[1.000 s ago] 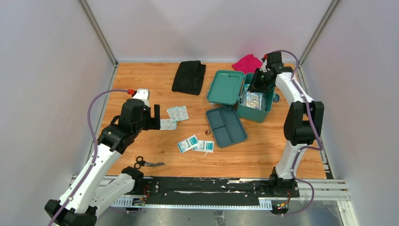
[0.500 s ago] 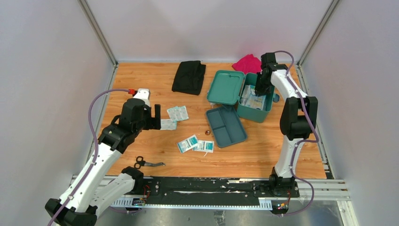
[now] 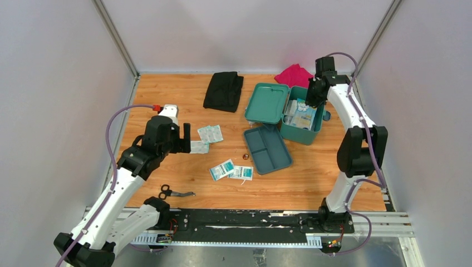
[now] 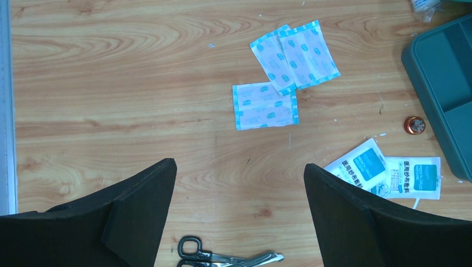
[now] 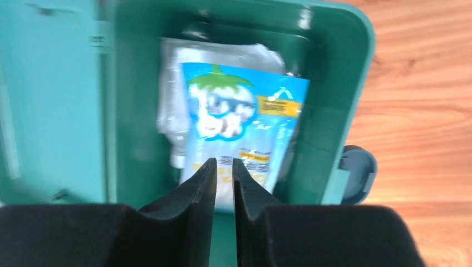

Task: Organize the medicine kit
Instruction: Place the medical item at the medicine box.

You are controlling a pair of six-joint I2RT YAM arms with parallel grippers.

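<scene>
Right wrist view: right gripper (image 5: 224, 162), jaws nearly together, cannot tell if gripping, hovers over a packet (image 5: 245, 122) inside the open medicine kit (image 5: 345, 67); pink cloth (image 3: 293, 74) just behind it; left gripper (image 4: 238, 166) gapes wide, well left of it

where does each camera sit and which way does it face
top external: high behind the arm bases, looking down at the table; both arms, left gripper, right gripper show.
left wrist: on the left arm, facing down; its open fingers frame bandage packets and scissors.
right wrist: over the medicine kit, looking in; its fingers nearly closed above a blue-and-white packet.
shared: top and left wrist both show scissors and inner tray.
</scene>
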